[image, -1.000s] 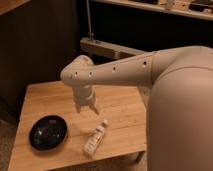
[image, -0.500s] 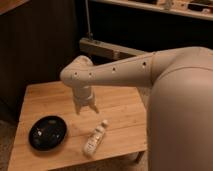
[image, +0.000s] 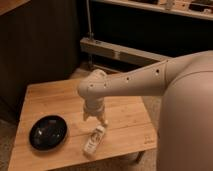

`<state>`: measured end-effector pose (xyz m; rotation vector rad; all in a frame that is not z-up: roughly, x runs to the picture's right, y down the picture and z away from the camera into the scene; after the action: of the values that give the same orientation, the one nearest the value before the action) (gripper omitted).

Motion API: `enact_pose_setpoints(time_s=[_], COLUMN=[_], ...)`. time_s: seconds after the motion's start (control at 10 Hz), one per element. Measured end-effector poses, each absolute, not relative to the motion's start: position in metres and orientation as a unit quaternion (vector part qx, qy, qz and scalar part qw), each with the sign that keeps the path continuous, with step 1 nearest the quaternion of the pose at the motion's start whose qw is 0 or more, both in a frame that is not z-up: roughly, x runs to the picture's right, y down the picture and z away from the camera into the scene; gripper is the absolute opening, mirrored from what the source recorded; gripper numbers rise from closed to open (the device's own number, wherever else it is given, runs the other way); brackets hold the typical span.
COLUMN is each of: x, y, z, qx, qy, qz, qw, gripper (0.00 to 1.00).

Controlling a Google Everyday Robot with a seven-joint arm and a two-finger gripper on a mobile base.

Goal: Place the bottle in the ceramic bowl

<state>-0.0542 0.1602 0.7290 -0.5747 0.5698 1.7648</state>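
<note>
So the bottle (image: 93, 140) is lying on its side on the table (image: 127, 117), near the front edge, with its cap end pointing away. The ceramic bowl (image: 48, 133) sits just left of it, not touching. The gripper (image: 95, 121) hangs right above the cap end, jaws apart and holding nothing.
</note>
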Motion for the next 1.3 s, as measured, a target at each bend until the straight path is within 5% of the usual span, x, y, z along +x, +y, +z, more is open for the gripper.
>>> enact_pose_setpoints(time_s=[1.3], x=[-0.071], y=[0.236], z=[0.775], qx=[-0.276], qy=[0.279], qz=[0.747], qw=[0.536], gripper=[0.65])
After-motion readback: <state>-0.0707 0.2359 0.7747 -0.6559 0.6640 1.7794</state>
